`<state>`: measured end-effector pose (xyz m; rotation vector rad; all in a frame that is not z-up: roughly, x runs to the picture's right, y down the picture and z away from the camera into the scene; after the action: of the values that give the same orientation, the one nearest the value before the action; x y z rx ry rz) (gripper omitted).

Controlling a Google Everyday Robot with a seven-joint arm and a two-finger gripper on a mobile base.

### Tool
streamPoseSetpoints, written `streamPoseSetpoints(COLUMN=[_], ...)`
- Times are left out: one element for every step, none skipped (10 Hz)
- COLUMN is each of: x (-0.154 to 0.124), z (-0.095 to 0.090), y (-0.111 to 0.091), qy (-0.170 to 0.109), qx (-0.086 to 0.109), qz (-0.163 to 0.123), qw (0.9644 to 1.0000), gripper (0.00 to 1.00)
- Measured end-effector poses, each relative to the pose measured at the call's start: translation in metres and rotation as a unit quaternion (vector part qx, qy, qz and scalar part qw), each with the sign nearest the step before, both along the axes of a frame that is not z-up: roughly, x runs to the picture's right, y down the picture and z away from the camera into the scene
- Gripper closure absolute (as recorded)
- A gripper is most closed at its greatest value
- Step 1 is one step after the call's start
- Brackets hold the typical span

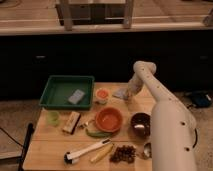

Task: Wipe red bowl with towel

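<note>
The red bowl (108, 120) sits upright in the middle of the wooden table (50, 150). A pale grey towel (120, 93) lies at the table's far edge, behind and a little right of the bowl. My gripper (127, 92) is down at the towel, at the end of the white arm (150, 80) that arches over from the lower right. The gripper is well behind the red bowl and does not touch it. The contact between gripper and towel is not visible.
A green tray (56, 102) holding a grey sponge (76, 96) stands at the far left. Around the bowl are a small white cup (102, 94), a dark brown bowl (140, 123), a green cup (53, 118), a white-handled brush (87, 150) and a dark cluster (123, 153).
</note>
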<state>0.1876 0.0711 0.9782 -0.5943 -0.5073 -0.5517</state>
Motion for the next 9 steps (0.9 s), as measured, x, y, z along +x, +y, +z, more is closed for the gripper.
streamPoseSetpoints(x=[0.002, 0.002, 0.004, 0.011, 0.015, 0.016, 0.016, 0.018, 0.021], z=[-0.001, -0.001, -0.003, -0.009, -0.016, -0.024, -0.030, -0.033, -0.038], y=[0.000, 0.000, 0.000, -0.007, -0.016, -0.028, -0.038, -0.044, -0.051], qy=[0.001, 0.001, 0.001, 0.003, 0.001, -0.002, -0.006, -0.007, -0.007], qx=[0.001, 0.001, 0.002, 0.010, 0.020, 0.031, 0.042, 0.049, 0.057], qz=[0.002, 0.002, 0.003, 0.006, 0.012, 0.015, 0.019, 0.021, 0.023], qw=[1.0000, 1.0000, 1.0000, 0.9999, 0.9997, 0.9994, 0.9989, 0.9986, 0.9981], gripper=[1.00, 1.00, 1.00, 1.00, 1.00, 1.00, 1.00, 1.00, 1.00])
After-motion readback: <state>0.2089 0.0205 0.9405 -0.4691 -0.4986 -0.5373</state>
